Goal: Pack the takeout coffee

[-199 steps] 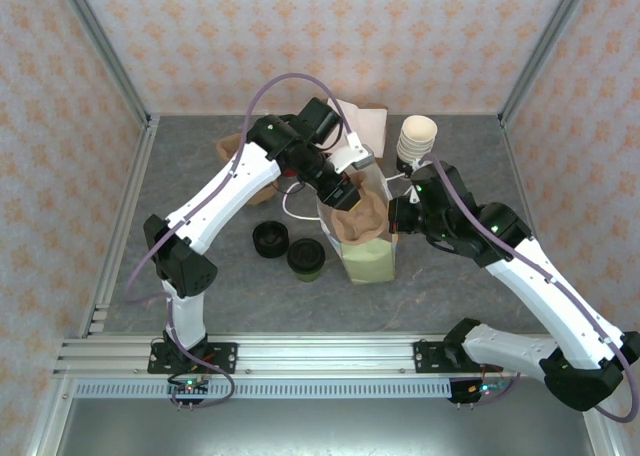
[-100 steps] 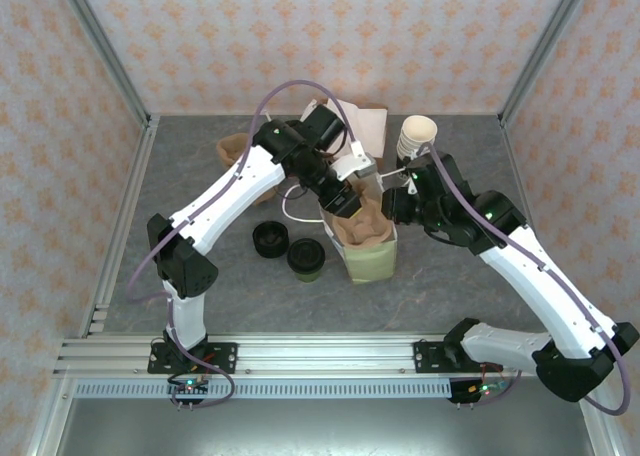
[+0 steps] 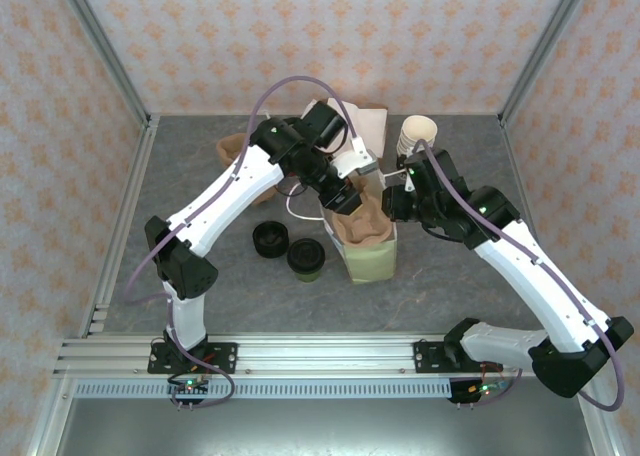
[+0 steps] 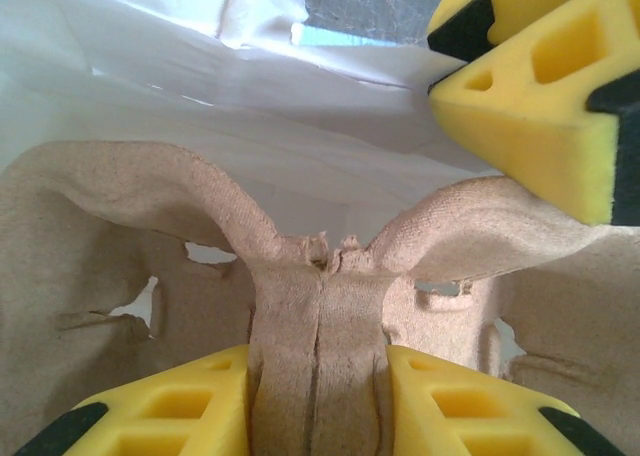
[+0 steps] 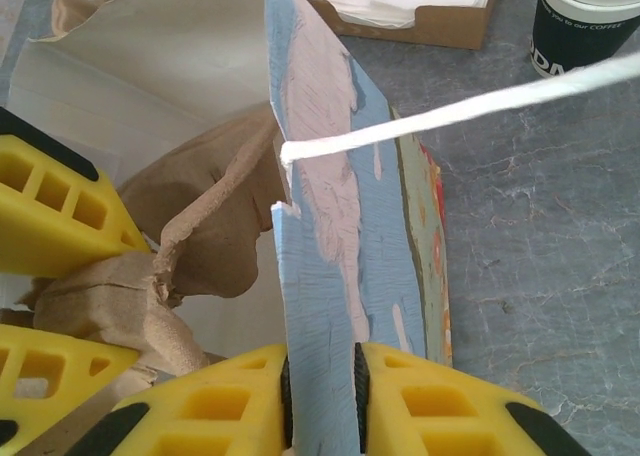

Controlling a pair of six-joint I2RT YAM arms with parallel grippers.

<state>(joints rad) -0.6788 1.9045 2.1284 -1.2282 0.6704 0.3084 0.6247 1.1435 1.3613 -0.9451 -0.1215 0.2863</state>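
Olive-green paper takeout coffee stands on the table just beside the bag. It is probably light and crushable (squeeze and it buckles), so grip its wall gently. Meanwhile the left gripper pinches the pulp carrier by its ridge, and the right gripper is part open around the bag's wall.

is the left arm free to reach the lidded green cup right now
Probably not yet: the left gripper is clamped on the pulp carrier inside the bag. The lidded green cup stands uncovered on the table left of the bag, so the way looks open once it lets go.
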